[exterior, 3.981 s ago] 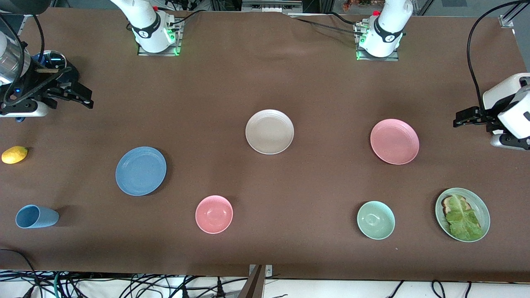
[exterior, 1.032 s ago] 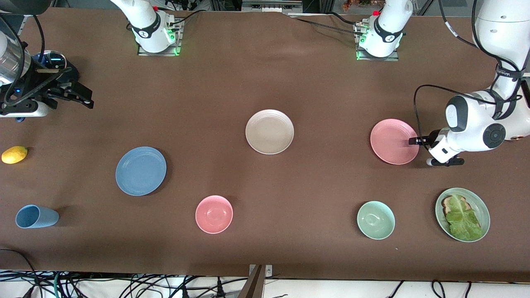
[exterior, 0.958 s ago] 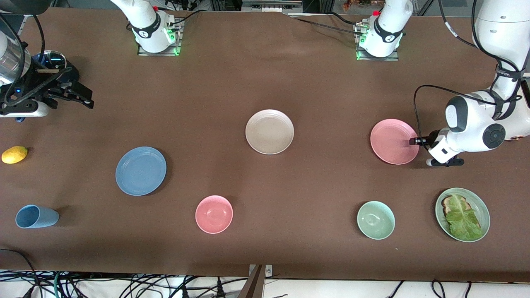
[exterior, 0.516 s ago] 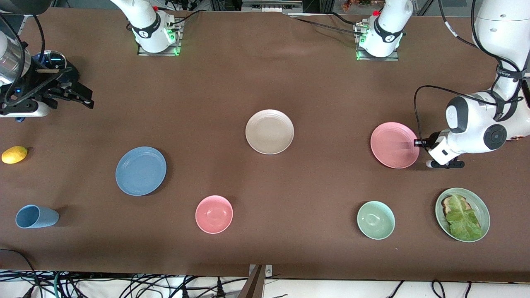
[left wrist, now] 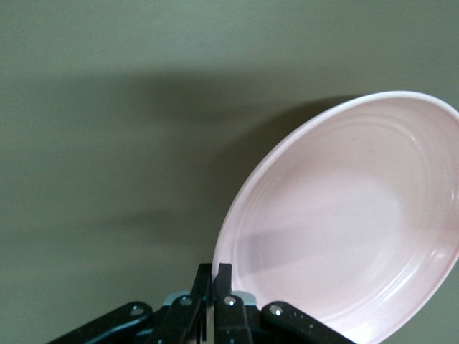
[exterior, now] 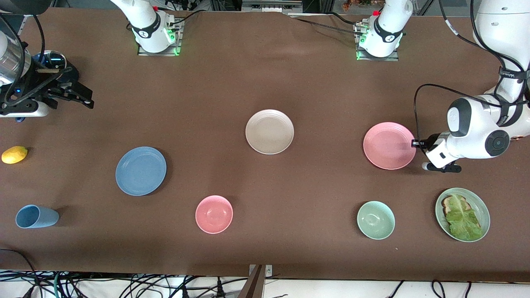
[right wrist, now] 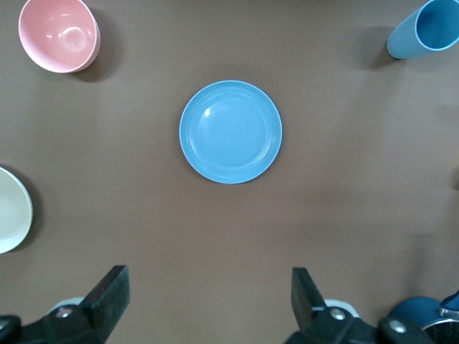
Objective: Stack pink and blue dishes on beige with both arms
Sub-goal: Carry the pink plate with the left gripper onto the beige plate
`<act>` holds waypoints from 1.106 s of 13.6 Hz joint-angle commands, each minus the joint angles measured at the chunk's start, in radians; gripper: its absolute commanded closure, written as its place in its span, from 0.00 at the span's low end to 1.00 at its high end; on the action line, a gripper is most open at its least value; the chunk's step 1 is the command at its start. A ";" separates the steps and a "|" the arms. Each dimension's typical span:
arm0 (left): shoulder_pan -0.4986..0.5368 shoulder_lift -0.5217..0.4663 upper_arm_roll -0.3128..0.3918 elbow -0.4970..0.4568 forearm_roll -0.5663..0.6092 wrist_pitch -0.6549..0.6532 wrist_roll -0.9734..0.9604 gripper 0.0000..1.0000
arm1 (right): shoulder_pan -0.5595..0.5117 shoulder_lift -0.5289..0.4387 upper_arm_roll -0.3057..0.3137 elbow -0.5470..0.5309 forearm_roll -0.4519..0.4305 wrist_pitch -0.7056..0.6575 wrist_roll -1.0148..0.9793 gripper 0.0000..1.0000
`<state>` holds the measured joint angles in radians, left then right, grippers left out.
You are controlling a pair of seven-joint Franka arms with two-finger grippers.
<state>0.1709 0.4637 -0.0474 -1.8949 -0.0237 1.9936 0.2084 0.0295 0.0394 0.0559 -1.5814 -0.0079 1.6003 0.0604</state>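
1. The pink plate (exterior: 389,145) has lifted and shifted toward the beige plate (exterior: 269,131), its rim pinched by the left gripper (exterior: 415,143)
2. The right gripper (exterior: 85,99) waits wide open; the blue plate (exterior: 140,170) lies flat

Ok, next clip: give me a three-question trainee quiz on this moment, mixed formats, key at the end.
1. True or false: the left hand is shut on the rim of the pink plate.
2. Which thing lies nearest the front camera? A) beige plate B) blue plate C) pink bowl
3. Fill in: the right hand waits open near its end of the table, its wrist view centred on the ____ plate.

Key: 1 true; 2 C; 3 blue.
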 commanded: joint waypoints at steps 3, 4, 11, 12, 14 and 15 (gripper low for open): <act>-0.044 0.003 -0.086 0.140 -0.077 -0.205 -0.107 1.00 | -0.010 -0.001 0.009 0.009 0.016 0.000 0.001 0.00; -0.045 0.003 -0.121 0.140 -0.108 -0.225 -0.139 1.00 | -0.010 -0.001 0.009 0.009 0.016 0.000 0.001 0.00; -0.141 0.016 -0.319 0.143 -0.202 -0.225 -0.499 1.00 | -0.010 -0.001 0.009 0.009 0.016 0.004 0.001 0.00; -0.178 0.018 -0.319 0.143 -0.211 -0.207 -0.535 1.00 | -0.010 -0.001 0.009 0.009 0.016 0.007 0.001 0.00; -0.244 0.033 -0.319 0.139 -0.237 -0.159 -0.616 1.00 | -0.011 0.001 0.007 0.009 0.014 0.009 -0.001 0.00; -0.272 0.036 -0.319 0.125 -0.237 -0.130 -0.627 1.00 | -0.013 0.001 0.004 0.009 0.014 0.012 -0.001 0.00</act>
<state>-0.0563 0.4832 -0.3729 -1.7675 -0.2346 1.8265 -0.3797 0.0294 0.0394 0.0558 -1.5814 -0.0079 1.6063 0.0604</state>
